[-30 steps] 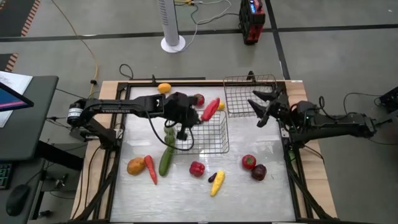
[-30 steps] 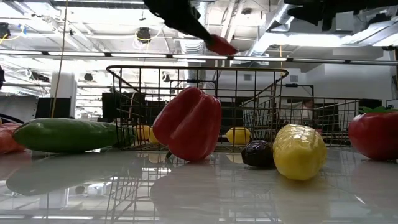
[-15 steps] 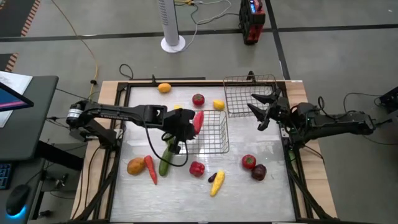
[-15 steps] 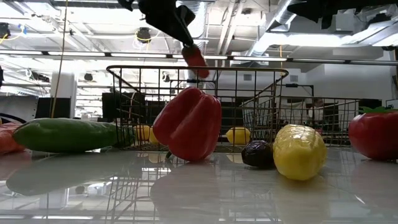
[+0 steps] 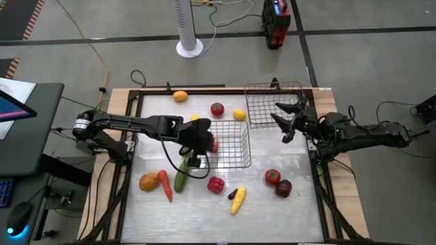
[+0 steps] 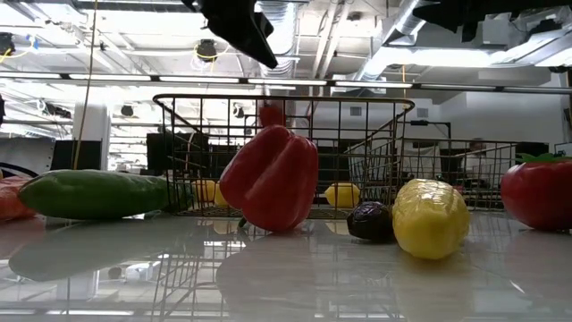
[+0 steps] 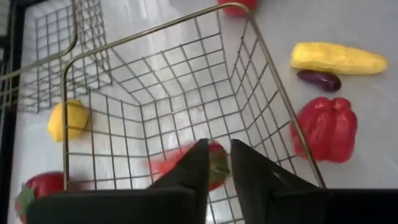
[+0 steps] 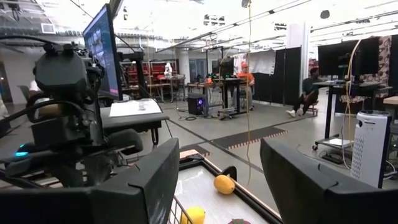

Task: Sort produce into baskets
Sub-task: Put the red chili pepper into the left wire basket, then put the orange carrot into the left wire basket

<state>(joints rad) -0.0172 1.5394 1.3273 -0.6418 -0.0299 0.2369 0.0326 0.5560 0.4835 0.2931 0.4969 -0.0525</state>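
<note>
My left gripper (image 5: 206,143) hangs over the left side of the middle wire basket (image 5: 231,160) with a narrow gap between its fingers (image 7: 219,163). A long red pepper (image 7: 180,167) is below it inside that basket, apart from the fingers in the low view (image 6: 271,114). My right gripper (image 5: 278,116) is open and empty beside the second wire basket (image 5: 272,92) at the far right; its wide gap shows in its wrist view (image 8: 217,186). Other produce lies loose on the table.
Near the front lie a cucumber (image 5: 181,173), an orange piece (image 5: 148,182), a red bell pepper (image 5: 216,184), corn (image 5: 238,199), a red round piece (image 5: 272,177) and a dark-purple one (image 5: 283,188). A lemon (image 5: 239,114) and a red piece (image 5: 216,109) lie behind the middle basket.
My left gripper has carried the long red pepper from the middle basket's far side toward the table's near edge and over the basket's left part. The pepper has come away from the fingers and dropped down inside the basket.
</note>
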